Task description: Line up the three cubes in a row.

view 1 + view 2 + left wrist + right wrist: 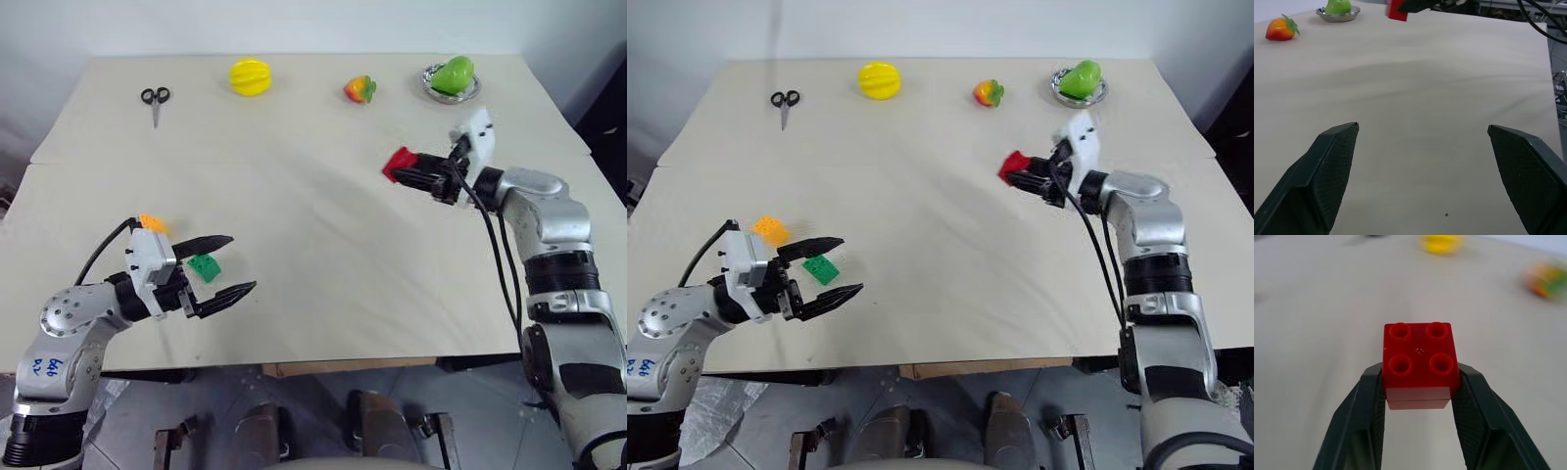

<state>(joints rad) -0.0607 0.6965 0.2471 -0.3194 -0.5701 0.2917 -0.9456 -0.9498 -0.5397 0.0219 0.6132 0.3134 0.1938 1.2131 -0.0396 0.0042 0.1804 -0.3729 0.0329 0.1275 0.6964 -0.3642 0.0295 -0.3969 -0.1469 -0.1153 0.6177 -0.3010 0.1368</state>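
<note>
Red cube point(1420, 364) sits clamped between the right gripper's point(409, 172) two black fingers, lifted clear of the table point(313, 235), studs up. Well to the left of it across the table, the green cube point(820, 269) lies on the surface between the spread, empty fingers of the left gripper point(834, 265). Just left of the green cube, behind that gripper, rests the orange cube point(771, 229).

Red studded plastic cube point(1420, 363) clamped between right gripper point(411, 174) fingers, raised over beige table point(313, 235); green plastic cube point(820, 269) right of orange plastic cube point(770, 230), near left front edge.
</note>
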